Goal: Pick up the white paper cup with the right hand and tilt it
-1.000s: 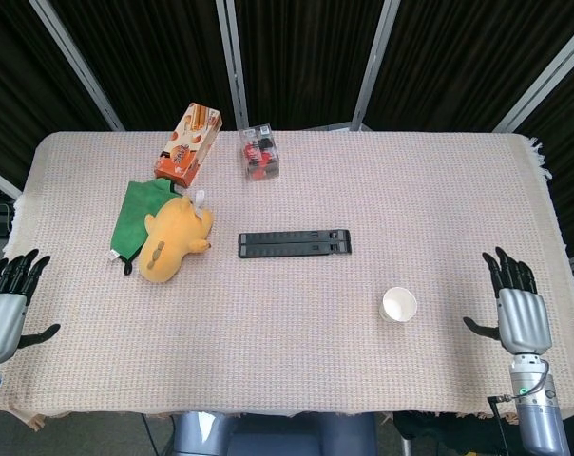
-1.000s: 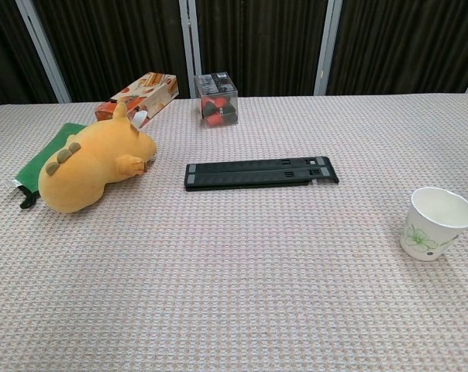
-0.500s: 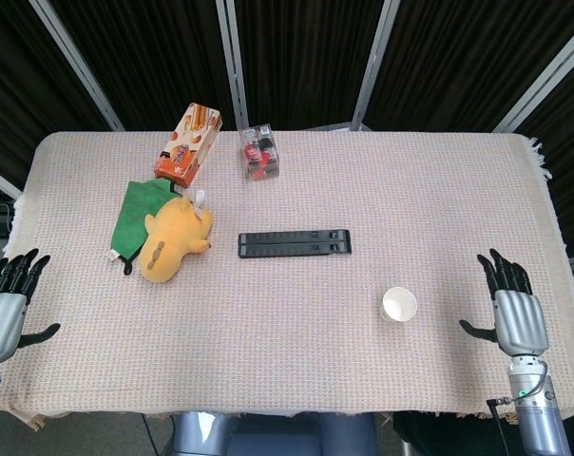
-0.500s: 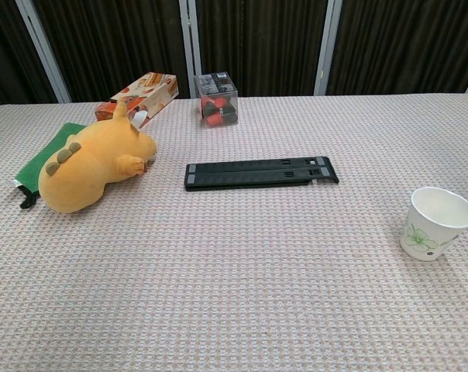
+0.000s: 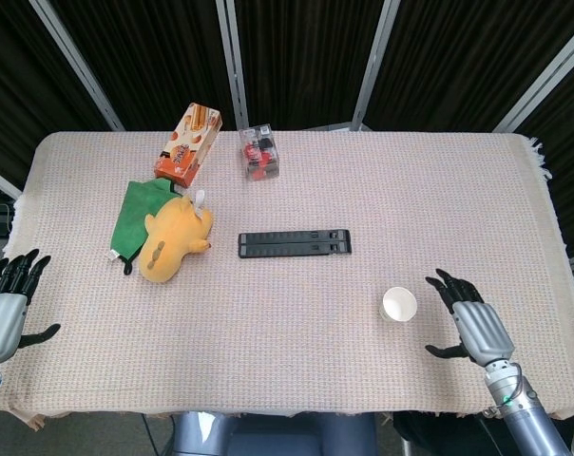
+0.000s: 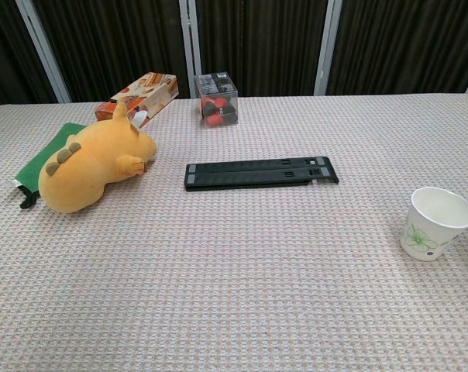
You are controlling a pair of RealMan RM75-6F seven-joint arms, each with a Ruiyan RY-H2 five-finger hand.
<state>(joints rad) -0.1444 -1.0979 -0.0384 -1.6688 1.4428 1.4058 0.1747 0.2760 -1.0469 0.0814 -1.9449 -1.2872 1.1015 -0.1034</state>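
White paper cup (image 5: 399,304) stands upright, mouth up, on the desk (image 5: 382,190) near its front right. Right hand (image 5: 469,326), fingers (image 5: 448,286) spread and empty, lies just beside the cup on its right, not touching. Left hand (image 5: 4,306), fingers spread, rests far off at the desk's left edge.

I work in a lab test bay: black curtains (image 5: 296,57) on metal frame posts (image 5: 232,62) behind my cloth-covered table (image 5: 411,199)
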